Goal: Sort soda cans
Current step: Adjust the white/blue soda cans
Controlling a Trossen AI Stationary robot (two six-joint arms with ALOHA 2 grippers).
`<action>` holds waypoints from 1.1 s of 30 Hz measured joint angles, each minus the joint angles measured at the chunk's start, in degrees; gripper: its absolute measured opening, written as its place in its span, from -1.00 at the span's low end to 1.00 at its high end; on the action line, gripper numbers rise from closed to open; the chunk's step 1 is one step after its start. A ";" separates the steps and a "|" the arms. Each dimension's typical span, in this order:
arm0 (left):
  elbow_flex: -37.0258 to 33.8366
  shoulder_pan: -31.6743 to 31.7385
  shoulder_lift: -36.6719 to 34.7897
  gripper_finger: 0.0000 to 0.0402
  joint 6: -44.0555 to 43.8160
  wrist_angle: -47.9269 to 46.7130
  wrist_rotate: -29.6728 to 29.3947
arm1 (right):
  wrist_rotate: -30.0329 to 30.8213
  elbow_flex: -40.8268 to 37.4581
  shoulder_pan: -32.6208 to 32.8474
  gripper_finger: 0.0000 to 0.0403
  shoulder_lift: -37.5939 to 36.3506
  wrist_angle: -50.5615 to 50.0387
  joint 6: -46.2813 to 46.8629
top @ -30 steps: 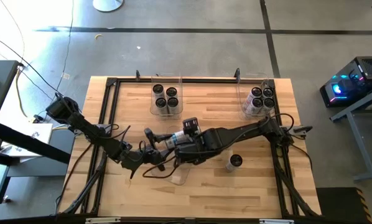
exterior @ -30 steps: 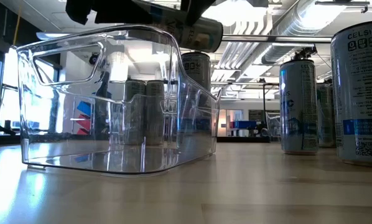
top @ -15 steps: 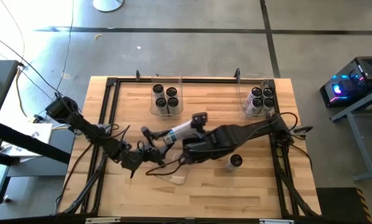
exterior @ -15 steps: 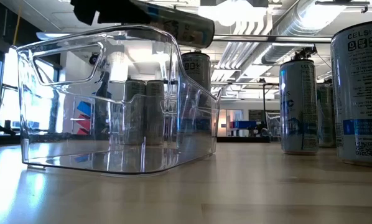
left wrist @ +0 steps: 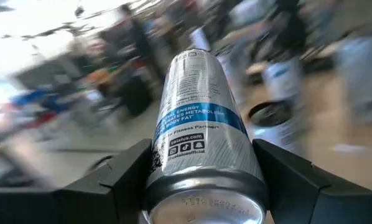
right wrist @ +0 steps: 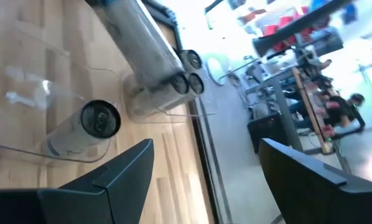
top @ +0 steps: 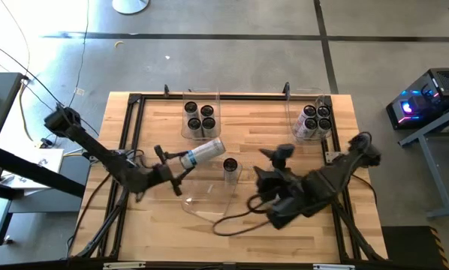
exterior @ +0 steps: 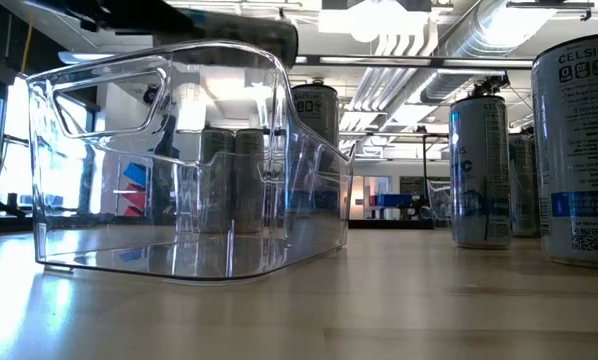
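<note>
Left gripper [top: 181, 160] pinches a Celsius can [top: 203, 152] lying level, above the clear bin's rim [top: 233, 196]. Right gripper [top: 272, 163] spread, empty, beside the bin; bare tabletop [top: 247, 131] beyond

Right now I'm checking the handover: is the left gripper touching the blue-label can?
Touching. The left wrist view shows the left gripper with both fingers pressed against the sides of the blue-label can, held lying sideways.

left pincer [left wrist: 201, 180] grips a blue-banded soda can [left wrist: 198, 134] between its dark fingers [left wrist: 111, 180].
</note>
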 joint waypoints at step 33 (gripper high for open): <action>-11.50 -0.17 -15.59 0.20 8.80 26.60 31.63 | -60.29 -50.48 -20.60 0.57 -11.44 114.53 -26.95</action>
